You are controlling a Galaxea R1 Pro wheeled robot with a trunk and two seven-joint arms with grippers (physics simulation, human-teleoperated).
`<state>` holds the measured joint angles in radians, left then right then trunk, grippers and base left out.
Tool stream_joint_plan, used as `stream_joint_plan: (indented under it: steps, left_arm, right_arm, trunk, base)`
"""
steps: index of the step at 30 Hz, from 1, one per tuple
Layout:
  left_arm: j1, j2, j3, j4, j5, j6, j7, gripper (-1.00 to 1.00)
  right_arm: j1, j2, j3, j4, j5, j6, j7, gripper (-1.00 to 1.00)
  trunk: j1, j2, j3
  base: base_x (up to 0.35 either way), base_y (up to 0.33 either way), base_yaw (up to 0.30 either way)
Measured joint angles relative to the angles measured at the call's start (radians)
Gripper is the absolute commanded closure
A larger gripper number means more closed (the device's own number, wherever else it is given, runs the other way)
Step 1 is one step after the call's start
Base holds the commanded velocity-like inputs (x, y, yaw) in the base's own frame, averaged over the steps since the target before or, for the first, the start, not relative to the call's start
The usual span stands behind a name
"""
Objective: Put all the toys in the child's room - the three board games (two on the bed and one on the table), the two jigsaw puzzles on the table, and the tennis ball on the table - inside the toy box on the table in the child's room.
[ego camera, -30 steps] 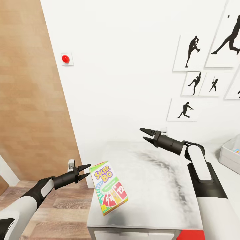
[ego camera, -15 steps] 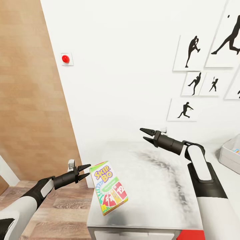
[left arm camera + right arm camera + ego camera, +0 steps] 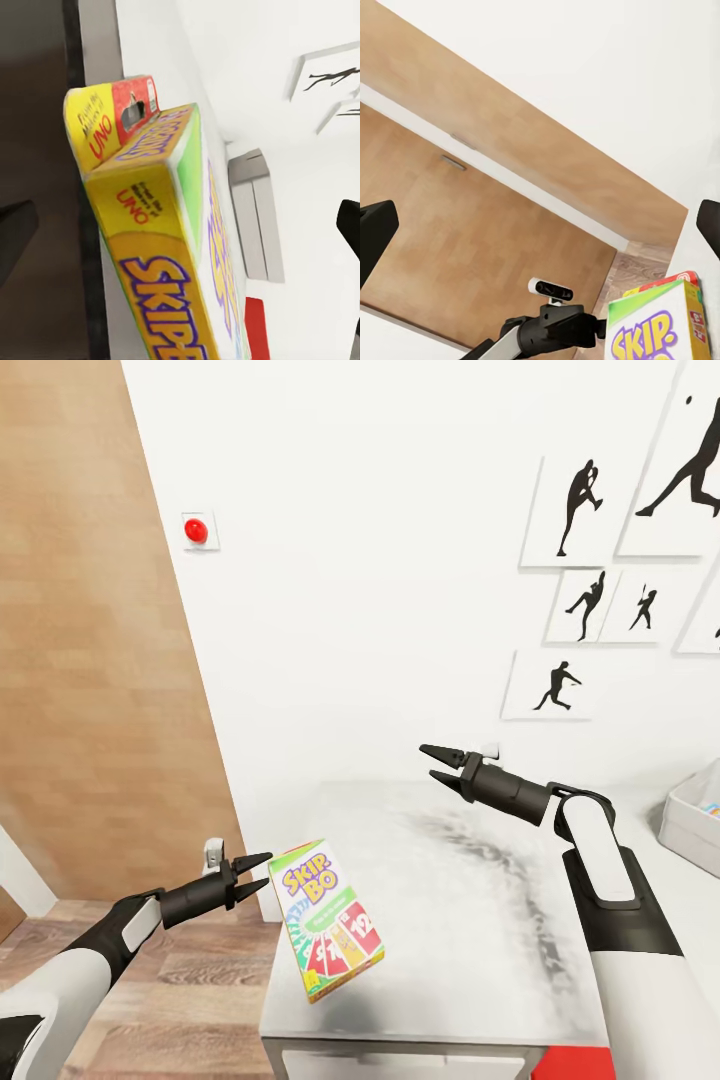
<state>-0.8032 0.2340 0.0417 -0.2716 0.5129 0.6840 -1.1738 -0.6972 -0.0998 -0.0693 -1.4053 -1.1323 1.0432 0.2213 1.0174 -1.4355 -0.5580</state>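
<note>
Hovering my left gripper, jaws parted and empty, just beside the game box on the bench corner; its long axis runs away across my reach. Right gripper, also parted, sits farther off.

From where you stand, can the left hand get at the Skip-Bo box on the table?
Probably yes. The left hand is open, level with the Skip-Bo box and just off its near edge, with nothing between them. The box overhangs the table edge, which leaves room for a finger underneath.
</note>
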Motion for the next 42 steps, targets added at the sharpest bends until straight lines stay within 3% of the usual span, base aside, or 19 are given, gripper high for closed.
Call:
stream_joint_plan:
  steps: [40,41,42]
  left_arm:
    - [0.000,0.001,0.000,0.000,-0.002,-0.002,0.000,-1.00]
    - [0.000,0.001,0.000,0.000,-0.002,-0.002,0.000,1.00]
    - [0.000,0.001,0.000,0.000,-0.002,-0.002,0.000,1.00]
  right_arm:
    - [0.000,0.000,-0.002,-0.002,-0.001,0.000,0.000,-1.00]
    - [0.000,0.000,-0.002,-0.002,-0.001,0.000,0.000,-1.00]
    - [0.000,0.000,-0.002,-0.002,-0.001,0.000,0.000,-1.00]
  trunk:
    - [0.000,0.000,0.000]
    - [0.000,0.000,0.000]
    - [0.000,0.000,0.000]
  base:
    - [0.000,-0.038,0.000]
    - [0.000,0.000,0.000]
    - [0.000,0.000,0.000]
